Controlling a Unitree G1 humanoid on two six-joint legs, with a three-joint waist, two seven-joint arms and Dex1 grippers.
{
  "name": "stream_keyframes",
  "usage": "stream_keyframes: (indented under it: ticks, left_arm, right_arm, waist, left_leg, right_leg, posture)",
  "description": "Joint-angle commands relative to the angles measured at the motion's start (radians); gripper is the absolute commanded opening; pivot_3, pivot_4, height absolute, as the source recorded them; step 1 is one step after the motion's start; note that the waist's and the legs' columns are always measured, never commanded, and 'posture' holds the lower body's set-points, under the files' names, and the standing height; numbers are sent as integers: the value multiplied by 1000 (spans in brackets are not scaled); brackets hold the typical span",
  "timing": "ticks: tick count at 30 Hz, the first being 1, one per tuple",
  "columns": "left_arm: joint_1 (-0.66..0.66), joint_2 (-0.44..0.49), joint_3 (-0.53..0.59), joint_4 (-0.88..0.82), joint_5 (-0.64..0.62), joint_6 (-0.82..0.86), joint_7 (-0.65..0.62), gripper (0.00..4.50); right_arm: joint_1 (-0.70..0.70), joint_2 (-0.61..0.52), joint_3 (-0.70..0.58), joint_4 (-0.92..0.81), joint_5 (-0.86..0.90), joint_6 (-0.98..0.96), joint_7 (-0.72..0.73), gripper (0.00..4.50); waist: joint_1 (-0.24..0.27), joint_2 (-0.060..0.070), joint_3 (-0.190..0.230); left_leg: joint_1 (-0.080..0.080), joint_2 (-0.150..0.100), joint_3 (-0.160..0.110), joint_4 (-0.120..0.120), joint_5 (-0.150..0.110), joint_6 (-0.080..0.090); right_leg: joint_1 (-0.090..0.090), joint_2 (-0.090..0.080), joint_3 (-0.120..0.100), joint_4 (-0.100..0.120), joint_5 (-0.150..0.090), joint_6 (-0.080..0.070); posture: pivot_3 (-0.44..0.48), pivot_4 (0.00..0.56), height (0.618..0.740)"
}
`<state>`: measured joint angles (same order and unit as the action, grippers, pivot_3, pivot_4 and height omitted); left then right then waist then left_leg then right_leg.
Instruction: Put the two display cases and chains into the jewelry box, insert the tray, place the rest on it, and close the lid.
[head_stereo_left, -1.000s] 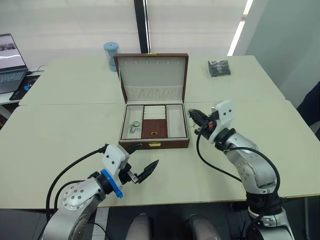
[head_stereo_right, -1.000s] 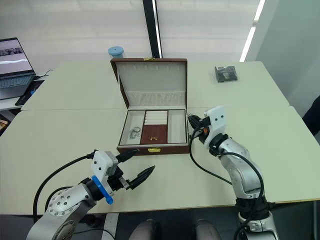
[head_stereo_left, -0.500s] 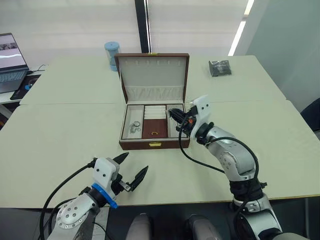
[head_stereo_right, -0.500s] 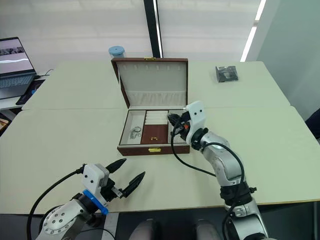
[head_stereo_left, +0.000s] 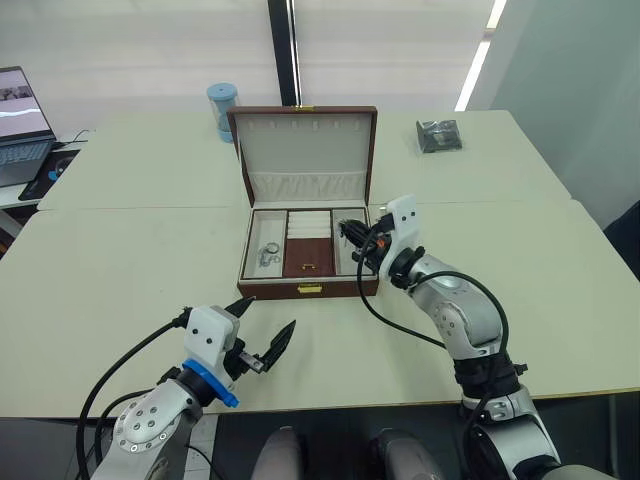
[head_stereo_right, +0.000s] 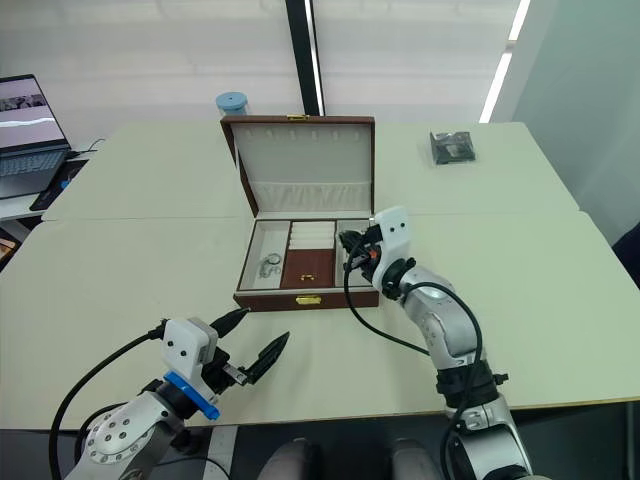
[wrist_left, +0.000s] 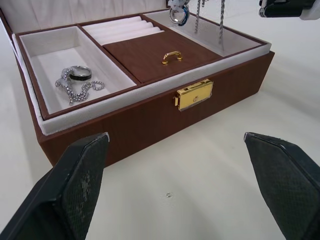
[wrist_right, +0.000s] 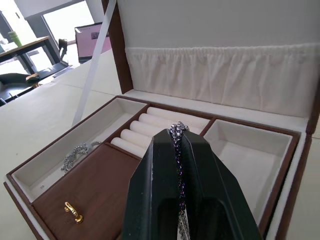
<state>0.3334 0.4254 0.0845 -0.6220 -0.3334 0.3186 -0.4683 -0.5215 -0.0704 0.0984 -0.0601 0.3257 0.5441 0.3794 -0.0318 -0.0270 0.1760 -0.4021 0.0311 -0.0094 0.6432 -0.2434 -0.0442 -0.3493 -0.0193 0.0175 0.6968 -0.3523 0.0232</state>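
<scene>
Now your right gripper (head_stereo_left: 352, 238), clamped on a dangling chain (wrist_left: 220, 17), hangs directly above the tray's (head_stereo_left: 306, 252) right compartment in the jewelry box (head_stereo_left: 309, 288), while your left gripper (head_stereo_left: 262, 335) rests apart near the surface's front edge.

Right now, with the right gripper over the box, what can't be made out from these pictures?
- Lower compartments of the jewelry box, with the display cases: covered by the tray.
- Dangling end of the chain in the right gripper: behind its own fingers in the right wrist view.
- Dark packet on the far table: too small to identify.
</scene>
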Motion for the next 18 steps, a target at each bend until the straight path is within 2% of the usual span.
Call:
stream_keyframes:
  ticks: [1, 2, 4, 5, 14, 17, 18]
  left_arm:
    - [-20, 4, 7, -43, -18, 13, 3, 4500]
    - [-24, 5, 8, -44, -19, 18, 2, 4500]
    - [-36, 7, 9, -44, -24, 31, 0, 4500]
    - [-37, 8, 10, -48, -26, 36, -1, 4500]
    - [-35, 9, 14, -92, -45, 82, 9, 4500]
    - [-55, 9, 13, -84, -42, 88, 8, 4500]
    - [-53, 10, 13, -81, -37, 72, 1, 4500]
  right_arm:
    - [-7, 2, -10, -27, -3, -23, -5, 15]
    - [-5, 1, -10, -30, -2, -20, -6, 15]
    - [1, 1, -11, -35, -2, -15, -13, 624]
    - [4, 2, -12, -38, -1, -13, -14, 782]
    - [13, -2, -21, -48, 1, -16, -20, 3298]
    - [16, -5, -22, -51, 3, -18, -15, 4383]
    - [18, -7, -23, -52, 5, -18, -10, 4481]
  waist:
    - [0, 0, 0]
    - [0, 0, 0]
    - [0, 0, 0]
    - [0, 0, 0]
    - [0, 0, 0]
    - [0, 0, 0]
    - [0, 0, 0]
  left_leg:
    - [0, 0, 0, 0, 0, 0]
    - [0, 0, 0, 0, 0, 0]
    - [0, 0, 0, 0, 0, 0]
    - [0, 0, 0, 0, 0, 0]
    - [0, 0, 0, 0, 0, 0]
    - [0, 0, 0, 0, 0, 0]
    - [0, 0, 0, 0, 0, 0]
  right_leg:
    - [0, 0, 0, 0, 0, 0]
    - [0, 0, 0, 0, 0, 0]
    - [0, 0, 0, 0, 0, 0]
    - [0, 0, 0, 0, 0, 0]
    - [0, 0, 0, 0, 0, 0]
    - [0, 0, 0, 0, 0, 0]
    - [0, 0, 0, 0, 0, 0]
  posture:
    - [0, 150, 740]
    - [0, 150, 740]
    - [0, 150, 740]
    - [0, 150, 740]
    - [0, 150, 740]
    - [0, 150, 740]
    - [0, 150, 740]
